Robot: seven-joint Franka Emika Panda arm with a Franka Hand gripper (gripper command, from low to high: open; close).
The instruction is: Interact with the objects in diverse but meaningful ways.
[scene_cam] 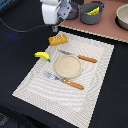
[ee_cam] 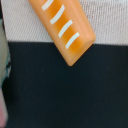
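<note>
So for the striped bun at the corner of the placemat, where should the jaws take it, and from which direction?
Probably from straight above, closing across the middle of the bun, on its two long sides. It lies flat and elongated, partly over the placemat edge, so the narrow width likely suits the jaws better than its length. The gripper hangs just above it.

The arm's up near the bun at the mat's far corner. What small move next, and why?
Probably ease straight down toward the bun. The pincer hangs above it without touching, and the wrist view shows the bun lying right below, on the mat edge. The pincer's fingers are already open.
</note>
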